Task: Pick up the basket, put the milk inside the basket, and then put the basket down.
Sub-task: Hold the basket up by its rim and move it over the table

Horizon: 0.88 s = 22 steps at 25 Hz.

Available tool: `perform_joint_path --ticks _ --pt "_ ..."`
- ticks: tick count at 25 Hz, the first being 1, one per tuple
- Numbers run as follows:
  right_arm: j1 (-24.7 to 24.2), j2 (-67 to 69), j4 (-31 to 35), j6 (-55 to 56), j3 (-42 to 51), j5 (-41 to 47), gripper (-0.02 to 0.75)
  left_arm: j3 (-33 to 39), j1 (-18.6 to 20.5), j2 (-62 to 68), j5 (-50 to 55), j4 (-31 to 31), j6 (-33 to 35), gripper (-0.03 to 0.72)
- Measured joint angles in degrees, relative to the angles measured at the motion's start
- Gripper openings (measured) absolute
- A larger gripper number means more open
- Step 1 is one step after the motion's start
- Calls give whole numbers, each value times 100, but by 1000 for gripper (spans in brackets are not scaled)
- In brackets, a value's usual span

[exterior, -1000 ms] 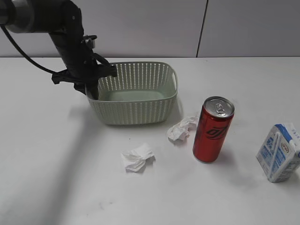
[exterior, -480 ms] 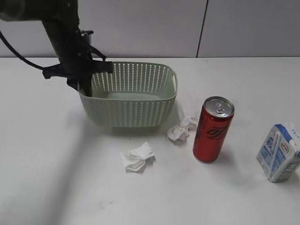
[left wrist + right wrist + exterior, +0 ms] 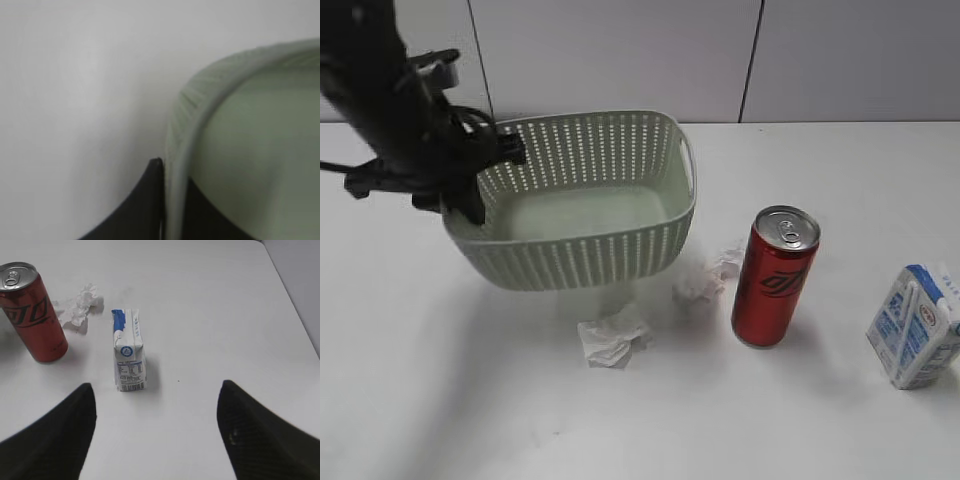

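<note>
The pale green slotted basket [image 3: 582, 200] hangs above the table at centre left, tilted, held by its left rim. My left gripper [image 3: 470, 195] is shut on that rim; in the left wrist view the rim [image 3: 190, 130] runs between the two dark fingers [image 3: 173, 172]. The white-and-blue milk carton [image 3: 914, 325] stands at the far right of the table. In the right wrist view the milk [image 3: 129, 350] stands upright ahead of my open, empty right gripper [image 3: 157, 405], which hovers above the table. The right gripper does not show in the exterior view.
A tall red can [image 3: 775, 276] stands between basket and milk; it also shows in the right wrist view [image 3: 32, 310]. Two crumpled white tissues [image 3: 705, 278] lie below the basket [image 3: 612, 340] and beside the can. A grey wall runs behind the white table.
My left gripper has lifted the basket off the table and carried it up and to the left; the basket now tilts. Can, milk and tissues have not moved.
</note>
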Motion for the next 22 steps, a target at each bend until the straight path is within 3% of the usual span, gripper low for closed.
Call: perform_joint_path --ticks 4,11,16,22 --pt "0 0 44 0 0 0 589 904 -135 -659 -138 34 -25 -1" --pt "0 268 60 0 -108 0 589 1758 -209 -1350 -201 16 -31 -1" --pt "0 1651 142 10 -518 0 589 1970 -482 -1452 -310 83 -175 -1" --pt "0 3625 822 -246 -1048 -316 613 2003 -517 -1452 -418 77 -210 -1"
